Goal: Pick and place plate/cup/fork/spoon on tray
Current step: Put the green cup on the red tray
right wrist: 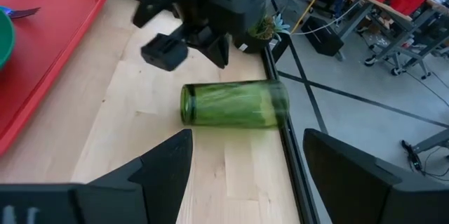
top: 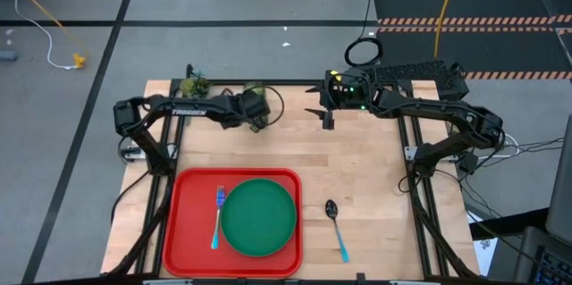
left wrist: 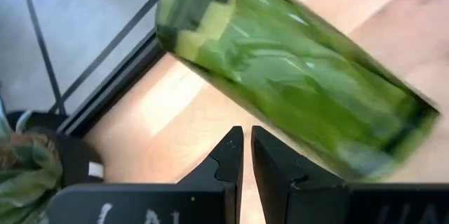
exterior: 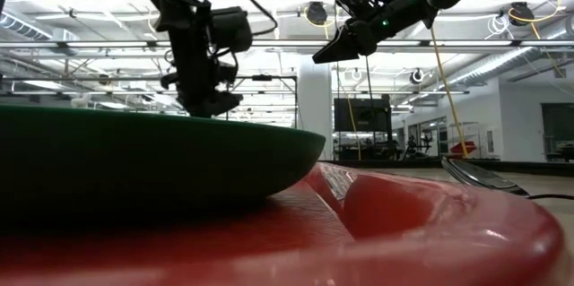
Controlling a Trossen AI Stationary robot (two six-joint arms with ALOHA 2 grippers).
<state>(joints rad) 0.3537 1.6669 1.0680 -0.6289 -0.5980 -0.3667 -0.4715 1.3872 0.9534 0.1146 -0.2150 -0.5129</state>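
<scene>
Looking down from the high view: you see the tray [top: 234, 222] at the table's near left, with the plate [top: 259, 217] on it and the fork [top: 219, 216] lying on the tray just left of the plate.
Spoon: the spoon [top: 336, 228] lies on bare wood right of the tray, apart from it.
Cup: the cup [top: 254, 95] lies on its side at the table's far edge, left of centre, partly hidden under the left arm.
Left gripper: the left gripper [top: 254, 122] hangs just beside the cup, holding nothing.
Right gripper: the right gripper [top: 322, 106] waits at the far edge, right of the cup.
Plant: your small plant [top: 192, 84] sits at the far-left corner, left of the cup.

Low view: the plate [exterior: 143, 156] fills your foreground on the tray [exterior: 421, 223]; both arms hang above.

Left wrist view: the fingers [left wrist: 228, 164] are clenched almost together with nothing between them; the cup [left wrist: 287, 69] lies tilted just beyond them, plant pot [left wrist: 42, 164] to one side.

Right wrist view: the fingers [right wrist: 165, 164] are spread wide and empty; the cup [right wrist: 235, 104] lies against the table's edge rail, with the left arm over it.
</scene>
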